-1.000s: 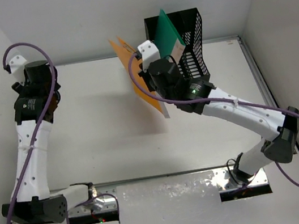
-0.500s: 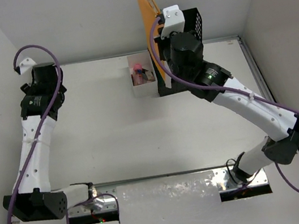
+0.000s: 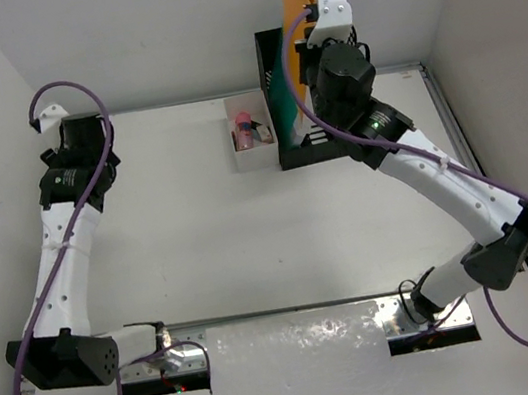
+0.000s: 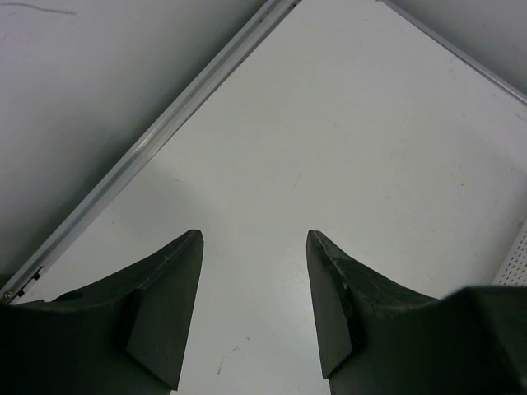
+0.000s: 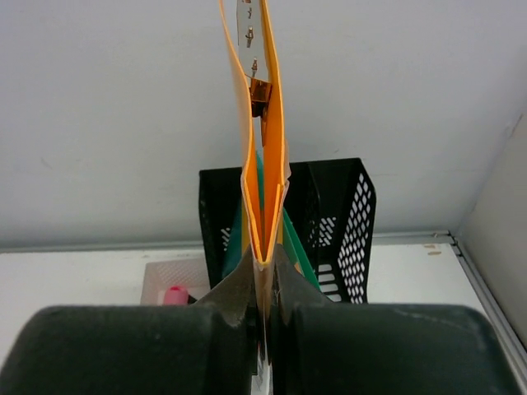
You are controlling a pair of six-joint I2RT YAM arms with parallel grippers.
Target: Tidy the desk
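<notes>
- With right gripper, pinches orange folder tight by its near side edge, upright, above the rack.
- Holds left gripper half open and empty over desk, near the far-left rail.
- At desk's far edge: rack against the back wall, green sheet inside; just left of it, white box with a pink item.

The desk is smooth matt white, edged by a brushed silver metal rail. The orange folder looks like thin, smooth card or plastic. The file holder is black perforated mesh. The left gripper is matt dark plastic.
</notes>
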